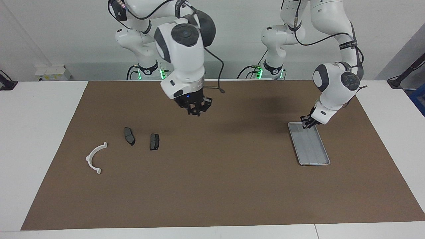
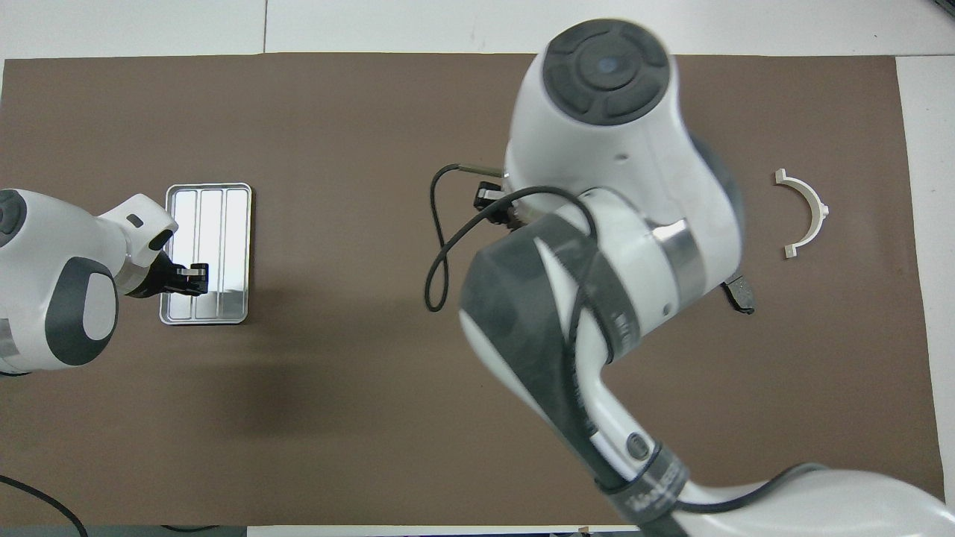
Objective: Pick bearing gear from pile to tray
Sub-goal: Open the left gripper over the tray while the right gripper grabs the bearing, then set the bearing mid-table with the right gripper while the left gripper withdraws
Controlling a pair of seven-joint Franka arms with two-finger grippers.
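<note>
Tray (image 1: pixel 308 143) under partly open left gripper (image 1: pixel 307 123); right gripper (image 1: pixel 196 109) raised mid-mat, grip unclear; no legible writing.

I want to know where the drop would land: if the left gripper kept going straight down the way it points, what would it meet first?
Most likely the tray. The left gripper, partly open, points down over the tray's end nearer the robots, so its floor or rim there comes first. Both views agree; how high it hangs is unclear.

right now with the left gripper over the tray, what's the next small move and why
Probably lower a touch and open. The left gripper is partly open and hangs over the end of the tray nearer the robots; whether it holds a small part can't be seen. The right gripper is raised over the bare mat.
</note>
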